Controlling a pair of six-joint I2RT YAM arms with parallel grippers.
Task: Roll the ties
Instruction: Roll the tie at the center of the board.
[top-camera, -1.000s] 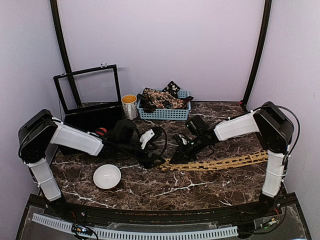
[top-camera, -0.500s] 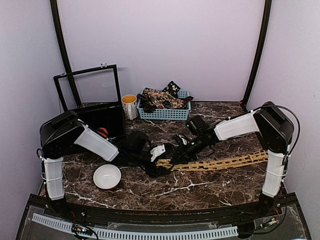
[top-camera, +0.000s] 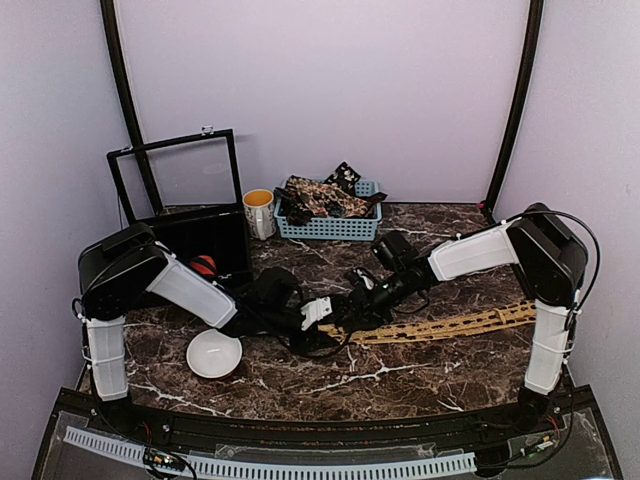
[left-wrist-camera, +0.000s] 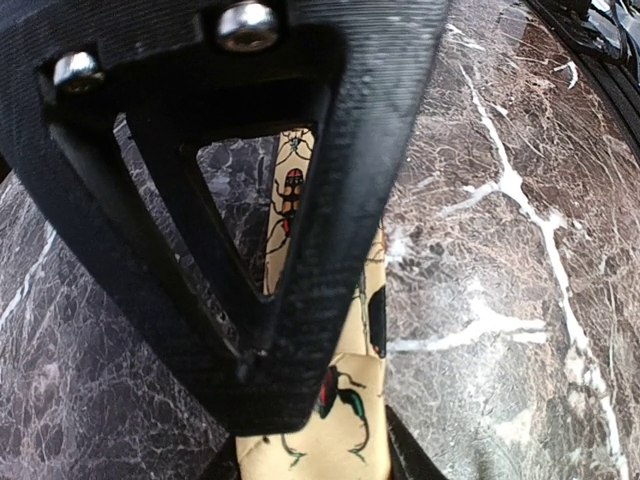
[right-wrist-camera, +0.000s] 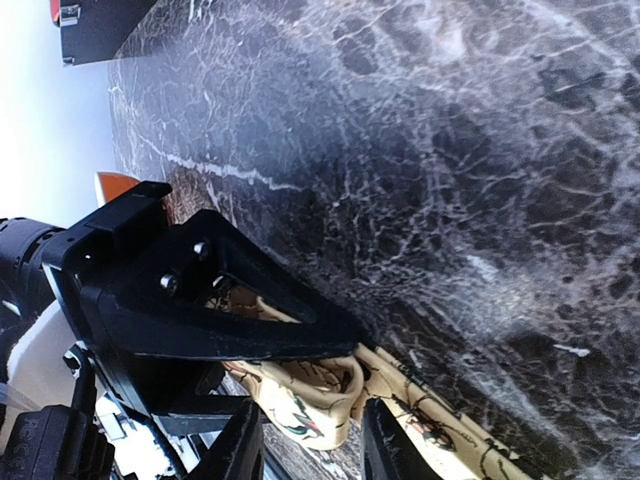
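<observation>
Mustard tie (top-camera: 440, 325) lies flat on the table (top-camera: 400, 375), running from the right edge in towards the middle, nearly all of it unrolled. Both hands meet at its inner end. From the right wrist view I see only the first turn made: a small curled end (right-wrist-camera: 310, 392), loose and soft, sitting under the black finger of the left hand (top-camera: 330, 320). That hand looks clamped down on the fabric; in its own wrist view the printed cloth passes beneath the upper finger. The right hand (top-camera: 358, 302) has its fingertips (right-wrist-camera: 238, 445) apart on either side of the curl, and I cannot tell whether they pinch it or merely flank it. My read: rolling of this tie is barely begun, with the whole long strip left to wind. The dark ties (top-camera: 322, 195) are heaped in the blue basket (top-camera: 330, 228) at the back, none visibly coiled, so I judge most of the job is ahead.
</observation>
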